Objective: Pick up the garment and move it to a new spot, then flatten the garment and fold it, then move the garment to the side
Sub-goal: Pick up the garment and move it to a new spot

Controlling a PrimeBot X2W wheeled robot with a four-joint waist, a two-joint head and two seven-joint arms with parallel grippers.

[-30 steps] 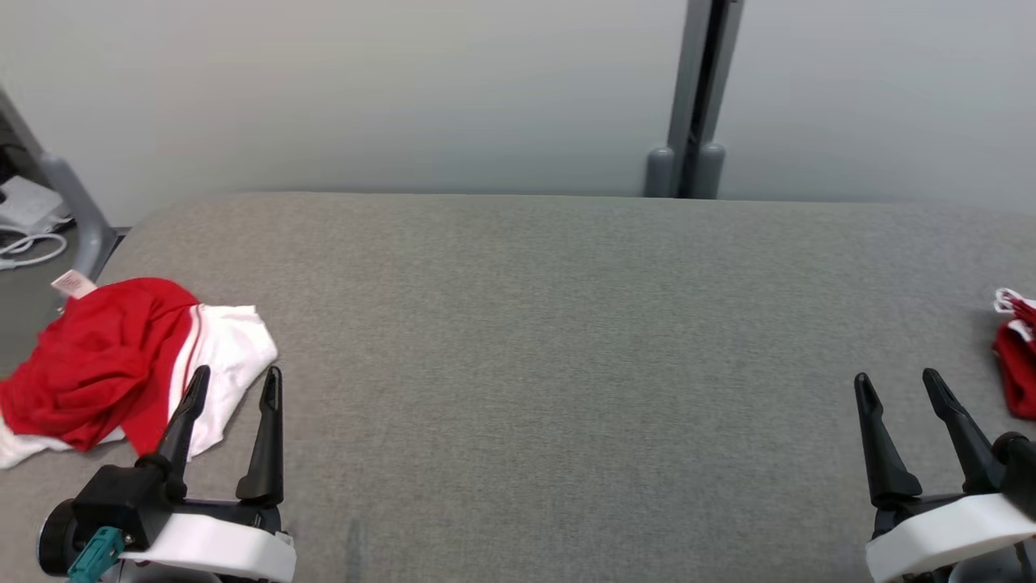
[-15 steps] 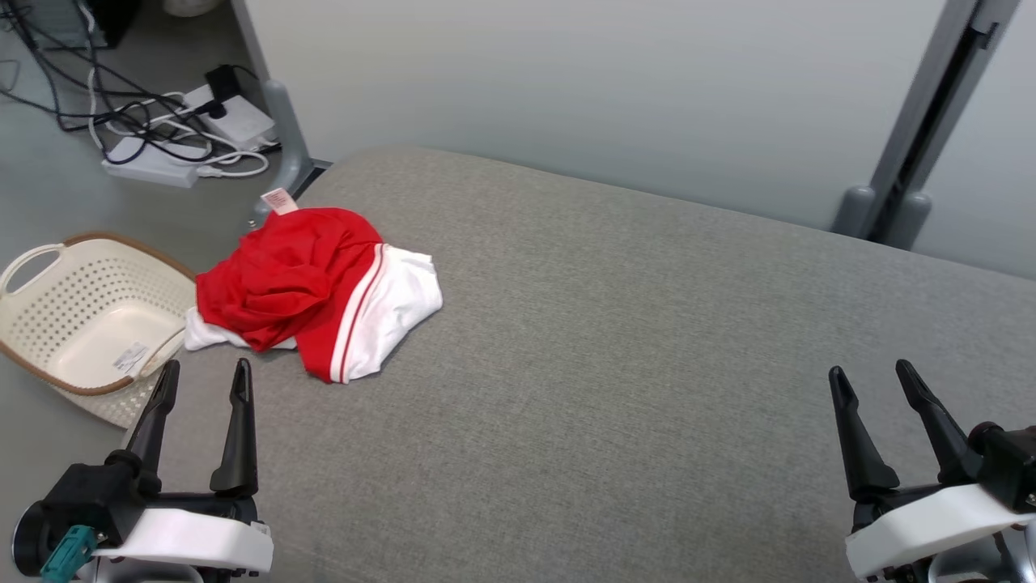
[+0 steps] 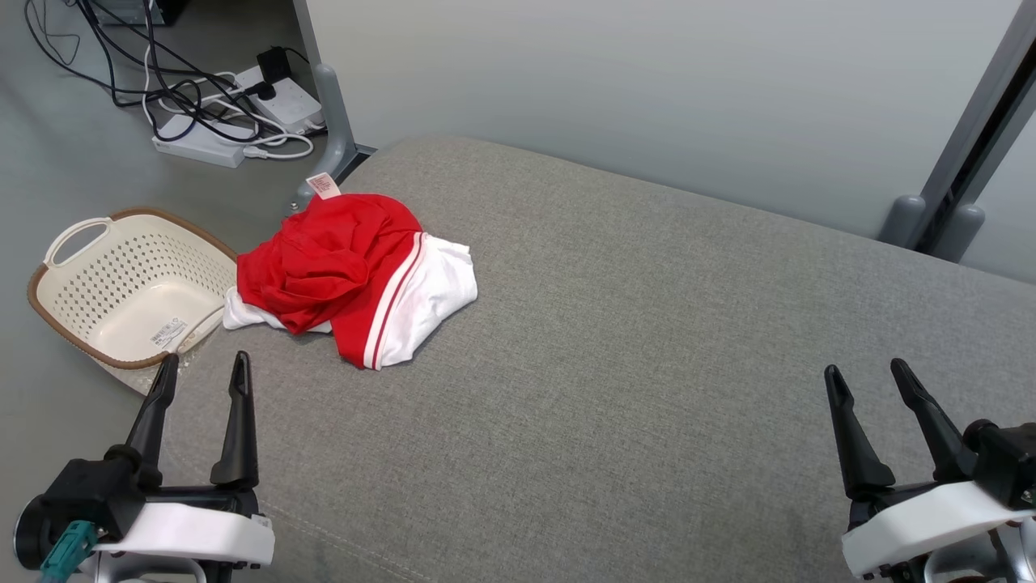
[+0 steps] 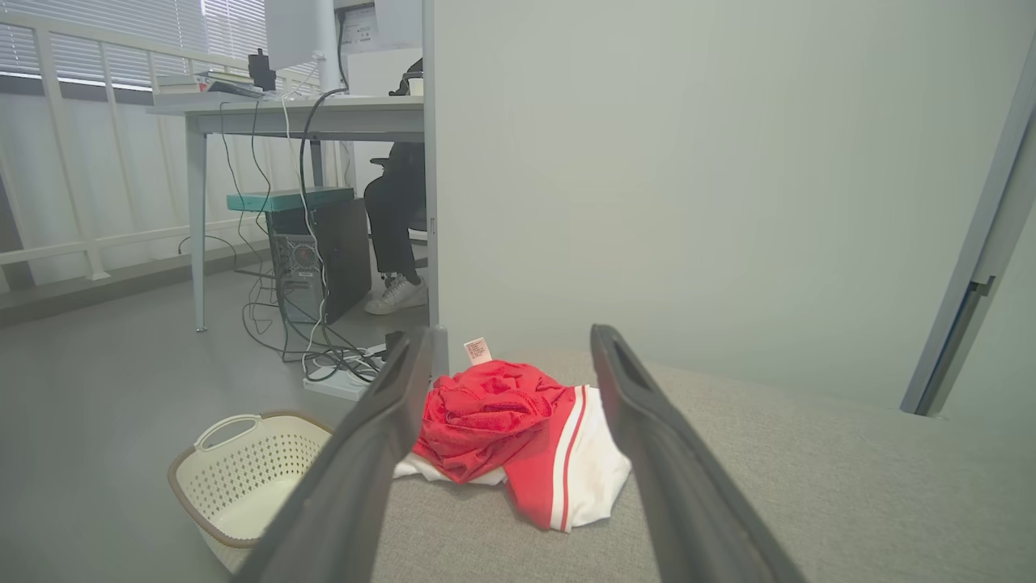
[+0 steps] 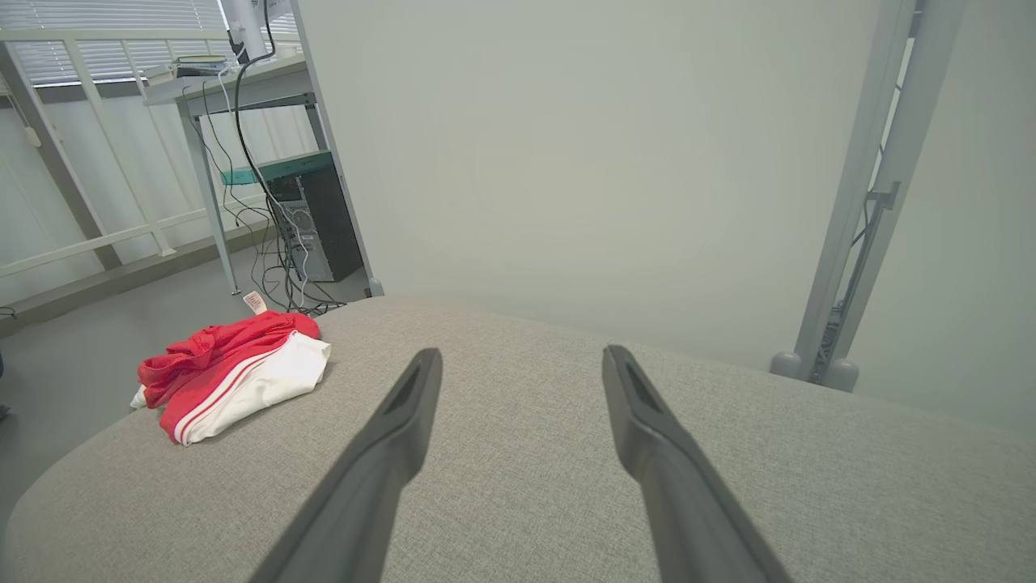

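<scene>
1. The red-and-white garment [image 3: 356, 275] lies crumpled at the far left corner of the grey padded table [image 3: 647, 348], just beside a cream basket [image 3: 48, 279] on the floor.
2. My left gripper [image 3: 205, 362] hovers on the near side of it, fingers spread and empty; my right gripper [image 3: 864, 369] hangs well apart at the near right, equally wide and empty.
3. I judge nothing done yet: pickup, relocating, flattening, folding and moving aside all remain.
</scene>
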